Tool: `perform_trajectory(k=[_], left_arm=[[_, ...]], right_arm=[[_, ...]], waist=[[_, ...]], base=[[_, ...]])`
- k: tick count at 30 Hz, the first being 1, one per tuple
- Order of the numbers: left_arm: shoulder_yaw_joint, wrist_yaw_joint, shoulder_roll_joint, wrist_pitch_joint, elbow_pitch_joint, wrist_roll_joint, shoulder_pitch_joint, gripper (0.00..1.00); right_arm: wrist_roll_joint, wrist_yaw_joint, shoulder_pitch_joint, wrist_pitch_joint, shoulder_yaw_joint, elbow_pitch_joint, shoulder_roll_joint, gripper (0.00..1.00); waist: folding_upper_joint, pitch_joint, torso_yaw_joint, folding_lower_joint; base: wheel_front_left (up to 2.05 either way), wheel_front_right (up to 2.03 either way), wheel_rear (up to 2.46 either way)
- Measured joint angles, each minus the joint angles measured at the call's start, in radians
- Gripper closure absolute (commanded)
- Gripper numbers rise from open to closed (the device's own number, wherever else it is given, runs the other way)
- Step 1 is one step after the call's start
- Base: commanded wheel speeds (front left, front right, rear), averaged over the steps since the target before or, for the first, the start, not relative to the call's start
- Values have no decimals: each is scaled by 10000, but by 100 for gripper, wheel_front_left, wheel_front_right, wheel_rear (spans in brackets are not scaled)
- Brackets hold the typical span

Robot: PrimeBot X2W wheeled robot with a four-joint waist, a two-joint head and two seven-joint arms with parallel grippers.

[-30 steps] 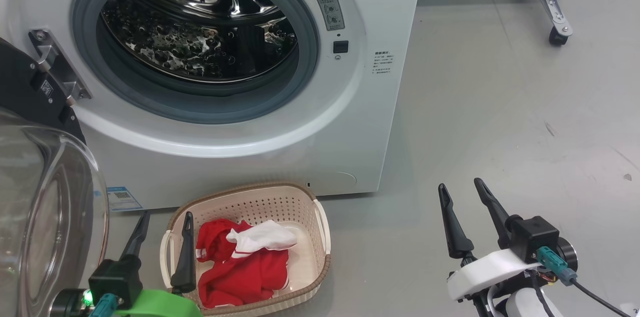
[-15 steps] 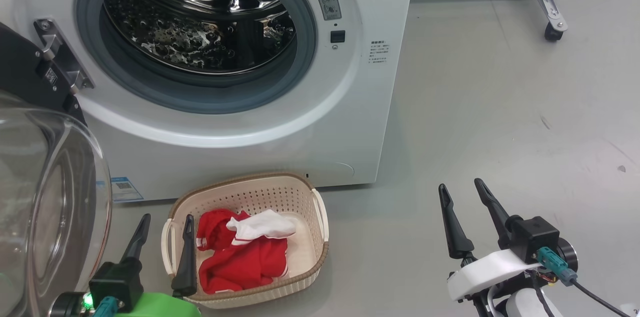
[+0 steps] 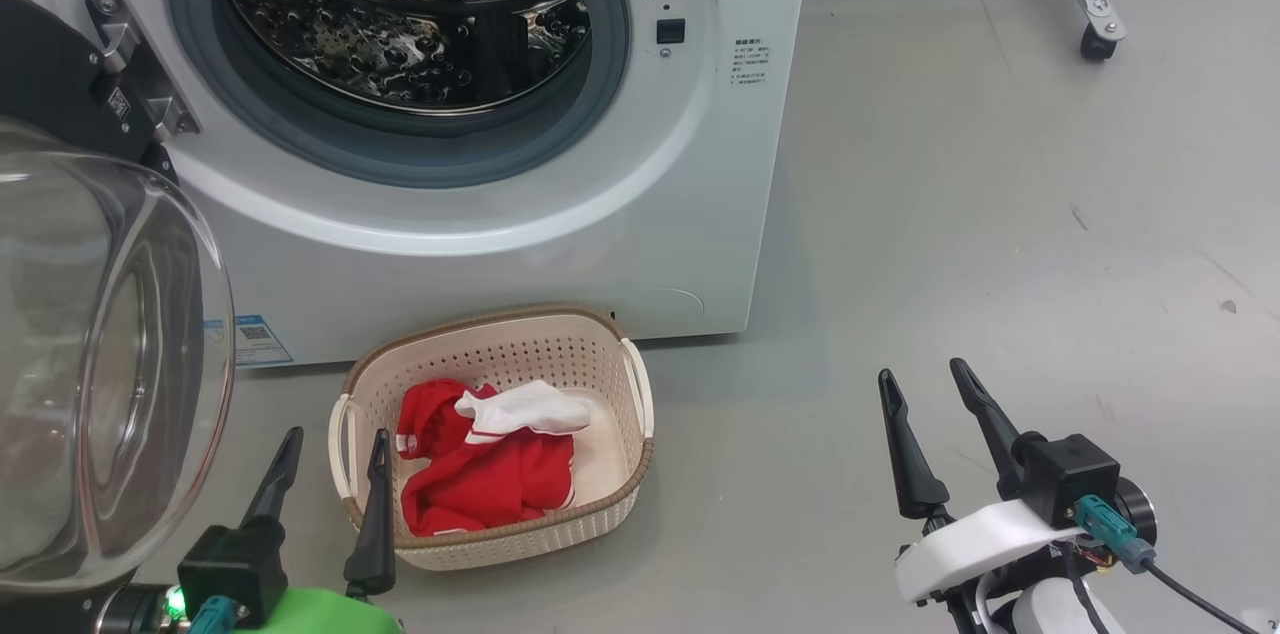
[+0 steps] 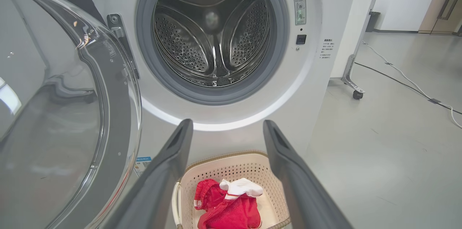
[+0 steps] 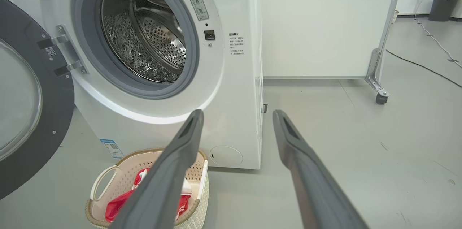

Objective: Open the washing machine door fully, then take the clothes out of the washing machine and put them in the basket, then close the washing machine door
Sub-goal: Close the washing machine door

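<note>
The white washing machine (image 3: 600,244) stands with its steel drum (image 4: 213,30) bare inside. The washing machine door (image 3: 100,364) is swung wide open to the left, glass bowl bulging toward me. The cream basket (image 3: 500,319) sits on the floor before the machine with the red and white clothes (image 3: 490,484) in it. My left gripper (image 3: 337,436) is open with nothing between its fingers, at the basket's near-left corner, just right of the door. In the left wrist view the left gripper (image 4: 227,123) points at the machine above the basket (image 4: 234,165). My right gripper (image 3: 921,371) is open over bare floor, right of the basket.
Grey floor spreads to the right of the machine. A white panel on a metal leg with a caster (image 3: 1095,44) stands behind the machine's right side. A cable (image 4: 415,84) runs across the far floor, and a dark bin (image 5: 442,7) stands by the back wall.
The head view has shifted, so the machine and basket sit higher in the picture. Both grippers stay open and keep their places in the view.
</note>
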Motion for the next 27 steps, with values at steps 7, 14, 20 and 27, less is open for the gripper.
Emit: perform_trajectory(k=[7, 14, 20, 27], left_arm=[[-8, 2, 2, 86, -96, 0, 24, 0], [-13, 4, 2, 104, -184, 0, 41, 0], [-42, 35, 2, 188, -267, 2, 46, 0], [-163, 35, 4, 270, -330, 31, 47, 0]], right_arm=[[0, 0, 3, 0, -2, 4, 6, 0], [0, 0, 6, 0, -6, 10, 8, 0], [0, 0, 6, 0, -33, 10, 10, 0], [0, -90, 10, 0, -163, -6, 21, 0]], waist=[[0, -2, -7, 0], [0, -13, -7, 1], [0, -27, 51, 1], [0, 7, 186, 1]], base=[[-37, 37, 0], [-9, 9, 0], [0, 0, 0], [0, 0, 0]])
